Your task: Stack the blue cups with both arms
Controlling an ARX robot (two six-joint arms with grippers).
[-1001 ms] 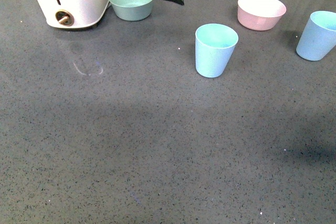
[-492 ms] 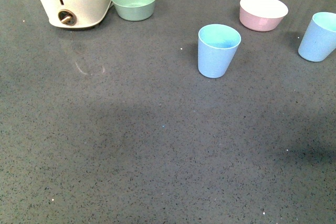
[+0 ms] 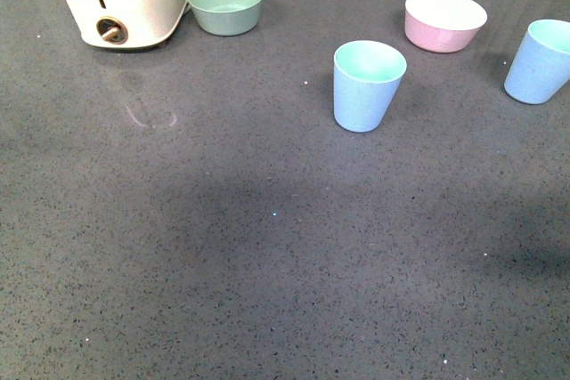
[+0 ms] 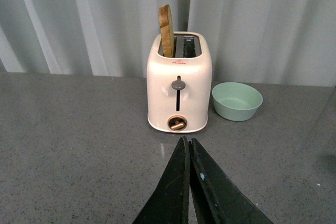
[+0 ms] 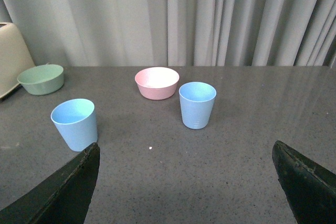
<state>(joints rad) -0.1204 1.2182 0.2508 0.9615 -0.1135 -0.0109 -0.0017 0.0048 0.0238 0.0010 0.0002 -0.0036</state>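
Your right fingers (image 5: 68, 190) are gaping wide, empty; your left fingers (image 4: 176, 182) are pressing together, empty. The middle cup (image 3: 367, 86) and right cup (image 3: 539, 61) are standing well apart on the desk (image 3: 223, 246): be opening left before approaching.

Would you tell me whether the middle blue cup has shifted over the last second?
No; the middle blue cup sits just as before relative to the pink bowl.
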